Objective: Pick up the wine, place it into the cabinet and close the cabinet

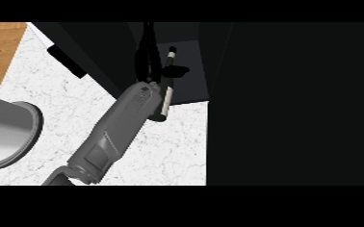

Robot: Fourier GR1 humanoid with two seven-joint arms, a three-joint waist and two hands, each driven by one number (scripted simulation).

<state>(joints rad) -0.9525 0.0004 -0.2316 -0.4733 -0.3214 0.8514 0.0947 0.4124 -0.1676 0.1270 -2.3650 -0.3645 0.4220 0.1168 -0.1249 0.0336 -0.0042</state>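
One grey forearm (117, 127) comes in from the lower left and reaches up to the dark cabinet (92, 48) at the top of the counter. Its black hand, my left hand (150, 62), has straight fingers pointing up along the cabinet's front, with the thumb sticking out to the right. The hand lies right beside a slim silver handle (165, 101) on a dark door panel (192, 62) and partly covers it. No wine bottle shows anywhere. My right hand is out of sight.
A large black mass (284, 106) fills the whole right side. White speckled counter (64, 96) lies at the left, with a round metal vessel (14, 134) at its left edge and a wooden strip (10, 43) at the upper left.
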